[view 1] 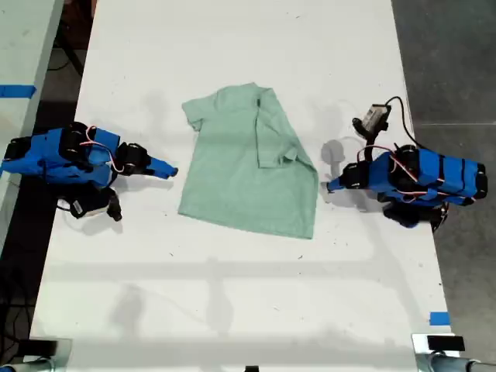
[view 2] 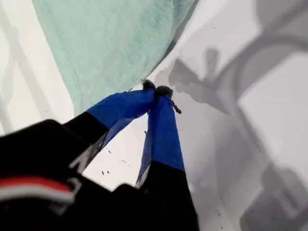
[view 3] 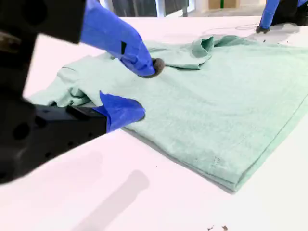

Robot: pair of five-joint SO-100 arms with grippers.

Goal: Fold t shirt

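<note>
Stretching white across the exterior view and carrying everything: the bench (view 1: 232, 310).

Lying flat at the middle of it, neck toward the top of the exterior view: the t shirt (view 1: 232, 178), pale mint green. Showing one fold already made, with the side on the exterior view's right turned in over the body and its sleeve (view 1: 275, 151) resting on top. Showing the other sleeve (view 1: 192, 112) spread out and the hem unfolded.

Judging the job as barely under way: one side in, and the second side and the crosswise fold not yet done.

Resting on the bench at either side of the cloth: two blue arms, neither one lifting fabric.

Waiting at the exterior view's right, just off the edge of the cloth: my first pincer (view 1: 332, 185), tips pressed together (view 2: 156, 90) and gripping nothing.

Pointing in from the exterior view's left, close to the unfolded side: my second pincer (view 1: 169, 170), jaws parted wide (view 3: 144, 90) with nothing between them, one tip hovering above the fabric near the spread sleeve and the other low by the edge.

Looking, by the open jaws, like the readier of the two for taking up that unfolded side.
</note>
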